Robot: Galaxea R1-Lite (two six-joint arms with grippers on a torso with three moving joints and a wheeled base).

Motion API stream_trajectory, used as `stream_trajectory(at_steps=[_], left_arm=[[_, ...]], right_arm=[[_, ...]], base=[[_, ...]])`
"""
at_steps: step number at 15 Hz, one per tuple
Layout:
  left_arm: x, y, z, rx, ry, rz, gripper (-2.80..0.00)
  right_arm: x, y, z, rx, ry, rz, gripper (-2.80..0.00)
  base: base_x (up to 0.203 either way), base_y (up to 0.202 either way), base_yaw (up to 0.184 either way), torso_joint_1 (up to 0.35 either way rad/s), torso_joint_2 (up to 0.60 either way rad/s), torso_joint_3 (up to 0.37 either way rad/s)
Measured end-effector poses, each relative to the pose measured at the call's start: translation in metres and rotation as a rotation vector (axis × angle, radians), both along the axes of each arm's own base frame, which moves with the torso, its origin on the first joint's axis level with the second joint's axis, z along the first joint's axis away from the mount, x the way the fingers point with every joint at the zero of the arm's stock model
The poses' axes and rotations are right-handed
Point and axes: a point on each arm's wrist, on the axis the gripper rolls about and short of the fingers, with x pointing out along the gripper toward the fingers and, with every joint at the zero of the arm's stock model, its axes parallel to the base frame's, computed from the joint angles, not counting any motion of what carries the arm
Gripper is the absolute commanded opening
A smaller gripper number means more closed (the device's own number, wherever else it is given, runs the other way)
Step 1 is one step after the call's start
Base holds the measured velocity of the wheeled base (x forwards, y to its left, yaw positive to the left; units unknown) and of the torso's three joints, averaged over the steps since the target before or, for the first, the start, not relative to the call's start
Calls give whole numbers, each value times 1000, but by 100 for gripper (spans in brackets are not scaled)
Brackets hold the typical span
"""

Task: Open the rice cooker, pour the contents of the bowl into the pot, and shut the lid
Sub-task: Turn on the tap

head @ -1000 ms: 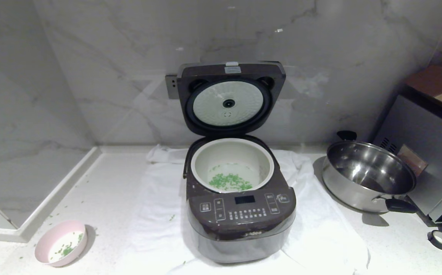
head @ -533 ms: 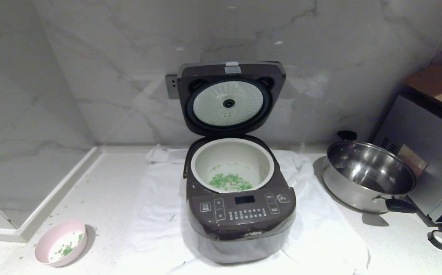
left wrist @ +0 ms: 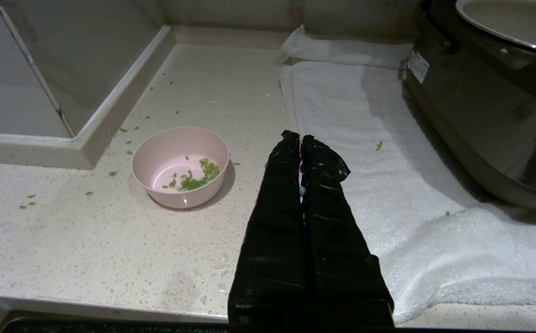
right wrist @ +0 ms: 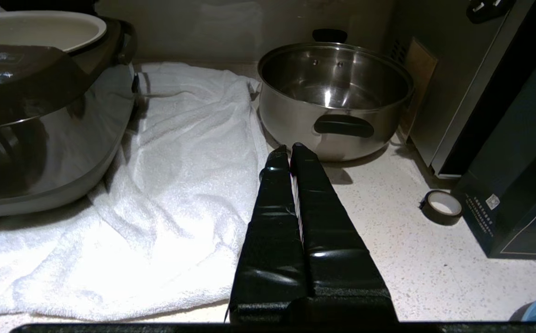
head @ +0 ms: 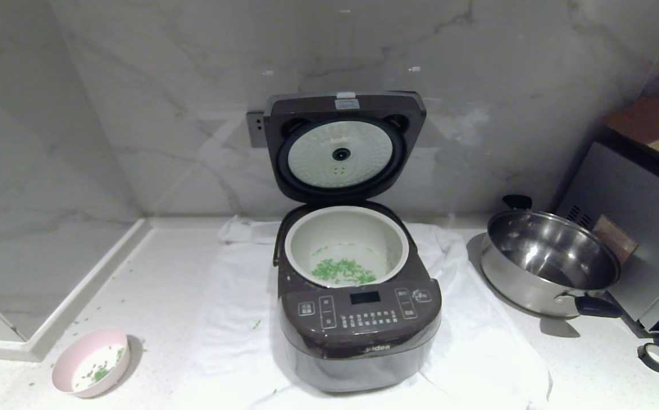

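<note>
The dark brown rice cooker [head: 358, 330] stands on a white towel with its lid [head: 344, 148] swung up against the wall. Green contents [head: 344, 271] lie in the pale pot [head: 346, 225]. The pink bowl [head: 91, 362] sits upright at the counter's near left, a few green bits left inside [left wrist: 194, 178]. Neither arm shows in the head view. My left gripper [left wrist: 299, 137] is shut and empty, held well above the counter near its front edge, right of the bowl [left wrist: 180, 166]. My right gripper [right wrist: 289, 150] is shut and empty, held well above the counter in front of the steel pan.
A steel pan [head: 551, 262] with black handles stands right of the cooker, a grey oven box [head: 642, 228] behind it. A tape roll [head: 655, 357] and a dark box [right wrist: 522, 185] sit at the near right. Green bits are scattered on the counter near the bowl.
</note>
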Motion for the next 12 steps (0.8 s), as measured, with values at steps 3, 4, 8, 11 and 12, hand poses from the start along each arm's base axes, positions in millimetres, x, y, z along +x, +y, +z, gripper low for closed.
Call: stream_trajectory(at_steps=[3, 4, 8, 11, 12], left_arm=[[0, 0, 0, 0, 0, 0, -280], [0, 0, 0, 0, 0, -1, -280], [0, 0, 0, 1, 3, 0, -280], [0, 0, 0, 1, 2, 0, -280], [0, 0, 0, 1, 2, 0, -280]], right_arm=[[0, 0, -1, -1, 2, 4, -280], [1, 0, -2, -1, 8, 9, -280], [2, 1, -7, 5, 38, 26, -280], [2, 1, -8, 2, 39, 28, -280], [2, 1, -8, -1, 42, 33, -280]], base=[[0, 0, 0, 0, 0, 0], [0, 0, 0, 0, 0, 0], [0, 0, 0, 0, 0, 0], [0, 0, 0, 0, 0, 0], [0, 0, 0, 0, 0, 0]])
